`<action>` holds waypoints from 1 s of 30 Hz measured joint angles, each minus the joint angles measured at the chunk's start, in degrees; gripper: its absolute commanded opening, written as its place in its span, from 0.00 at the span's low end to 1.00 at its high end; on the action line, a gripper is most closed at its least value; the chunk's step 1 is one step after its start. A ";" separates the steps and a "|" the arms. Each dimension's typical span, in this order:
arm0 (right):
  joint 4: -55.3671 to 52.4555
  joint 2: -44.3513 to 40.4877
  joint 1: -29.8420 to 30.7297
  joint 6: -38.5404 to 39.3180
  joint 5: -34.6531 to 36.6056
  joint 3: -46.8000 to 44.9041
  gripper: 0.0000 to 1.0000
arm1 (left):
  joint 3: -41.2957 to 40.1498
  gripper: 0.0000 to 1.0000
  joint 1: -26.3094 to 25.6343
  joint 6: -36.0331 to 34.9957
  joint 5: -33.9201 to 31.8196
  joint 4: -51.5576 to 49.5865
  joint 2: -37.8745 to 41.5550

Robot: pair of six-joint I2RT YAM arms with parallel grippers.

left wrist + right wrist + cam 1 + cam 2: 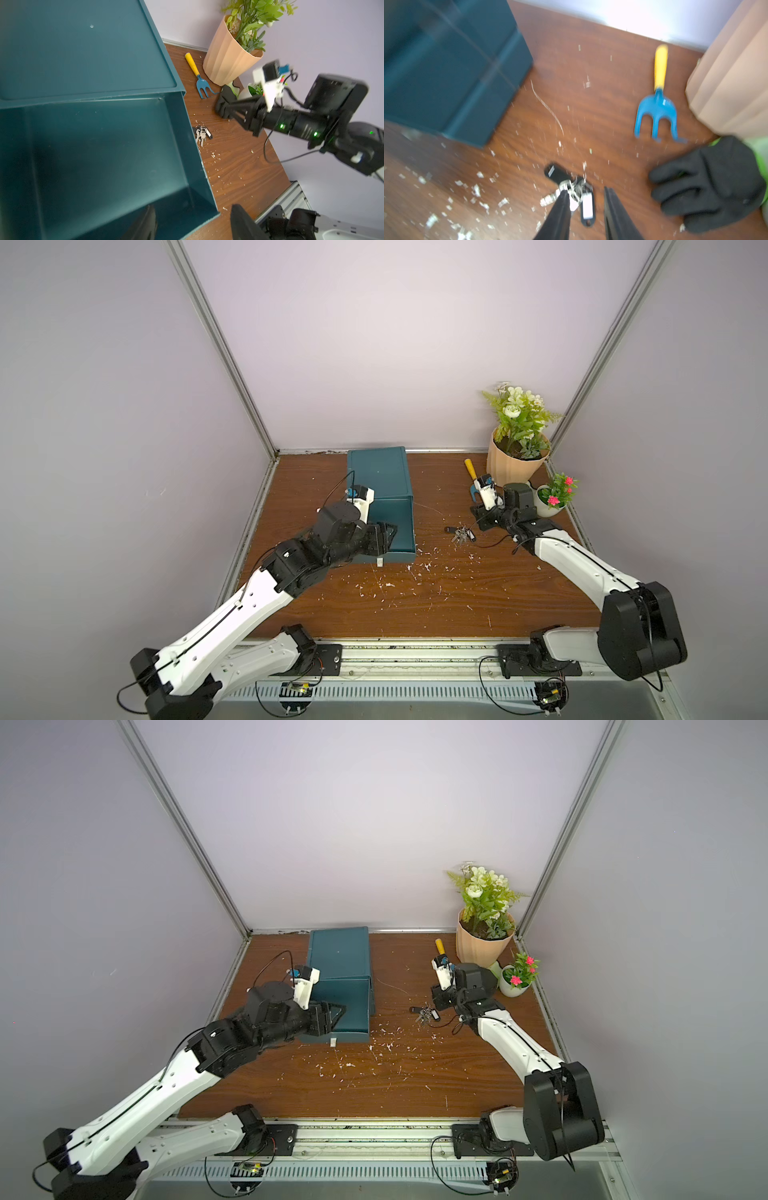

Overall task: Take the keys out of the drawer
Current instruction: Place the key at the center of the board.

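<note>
The keys (459, 534) (424, 1014), a silver bunch with black tags, lie on the wooden table (436, 614) to the right of the teal drawer (395, 526) (351, 1006). My right gripper (478, 521) (586, 193) hovers well above the table, jaws open, with one black tag (587, 204) seen on the table between the fingers. The pulled-out drawer (104, 155) looks empty in the left wrist view, where the keys (201, 134) show beyond its right wall. At the drawer's front left, my left gripper (384, 537) (193, 220) stands open and holds nothing.
A blue-and-yellow garden fork (473, 479) (658, 104) lies behind the keys. A black glove (706, 187), a peach flowerpot (513, 464) and a small white pot with pink flowers (550, 499) crowd the back right corner. White crumbs (395, 580) litter the table's middle.
</note>
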State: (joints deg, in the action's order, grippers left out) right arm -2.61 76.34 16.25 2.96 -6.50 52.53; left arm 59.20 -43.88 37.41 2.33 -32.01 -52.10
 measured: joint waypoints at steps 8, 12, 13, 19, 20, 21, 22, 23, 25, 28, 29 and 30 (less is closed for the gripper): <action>-6.29 3.56 1.18 -12.74 -5.25 20.50 0.44 | -9.97 0.50 -0.02 -3.78 0.09 -1.77 12.20; -11.15 13.73 5.60 -18.60 -7.50 37.75 0.44 | -12.52 0.48 -0.02 -6.99 0.39 -1.95 13.92; -12.55 16.76 7.08 -19.54 -7.61 41.99 0.44 | -13.09 0.47 -0.02 -7.63 0.37 -1.90 14.38; -20.81 33.57 14.73 -21.46 -7.26 62.99 0.44 | -17.29 0.44 -0.02 -9.62 0.44 -0.33 16.39; -21.97 35.71 15.54 -21.51 -7.17 65.37 0.45 | -17.53 0.43 -0.02 -9.75 0.44 -0.13 16.39; -23.26 38.05 16.35 -21.59 -7.04 67.78 0.45 | -17.75 0.43 -0.02 -9.88 0.46 0.24 16.35; -24.35 40.06 16.98 -21.75 -7.04 69.68 0.45 | -18.10 0.42 -0.02 -9.97 0.46 0.72 16.33; -25.42 41.72 17.40 -21.90 -6.99 71.17 0.45 | -18.53 0.41 -0.02 -10.01 0.44 1.11 16.35; -27.69 44.96 17.70 -22.32 -6.73 73.88 0.44 | -19.71 0.41 -0.02 -10.03 0.42 2.08 16.50; -30.05 48.22 17.42 -22.62 -5.64 76.65 0.43 | -21.70 0.40 -0.02 -9.94 0.42 3.34 16.76; -30.23 48.72 17.35 -22.64 -5.73 77.15 0.43 | -22.29 0.40 -0.02 -9.81 0.39 3.89 16.85; -30.29 48.74 17.33 -22.71 -5.64 77.24 0.42 | -22.91 0.40 -0.02 -9.66 0.39 4.61 16.85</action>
State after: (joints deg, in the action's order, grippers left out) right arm -32.91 125.08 33.58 -19.75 -12.14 129.78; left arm 36.29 -43.90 27.75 2.72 -27.40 -35.24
